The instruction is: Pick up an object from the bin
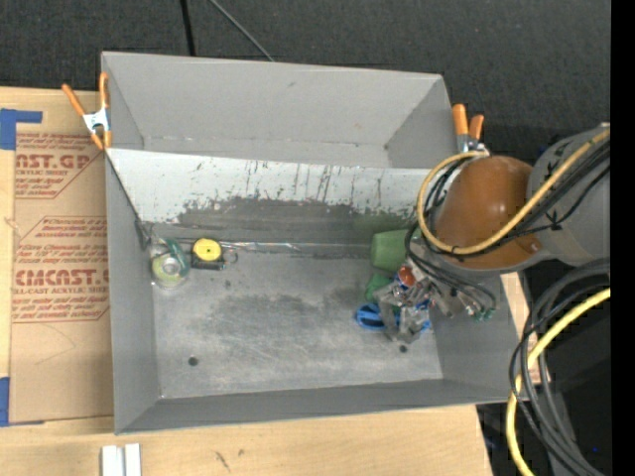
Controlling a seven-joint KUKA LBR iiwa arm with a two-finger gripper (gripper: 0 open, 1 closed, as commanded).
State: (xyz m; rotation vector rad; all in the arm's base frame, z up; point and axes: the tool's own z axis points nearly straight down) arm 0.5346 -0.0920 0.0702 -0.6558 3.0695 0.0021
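My gripper (405,317) is low at the right side of the bin floor, under the arm's orange cover. It sits in a small cluster of things. A green block (390,247) lies just behind it against the back wall. A smaller green piece (377,288) touches its left side. A blue thing (369,316) lies at its lower left, partly hidden by the gripper. No thing shows clearly between the fingers.
Far off at the left end of the floor lie a yellow round thing (205,252) and a clear greenish round thing (169,268). A small dark speck (192,361) sits near the front left.
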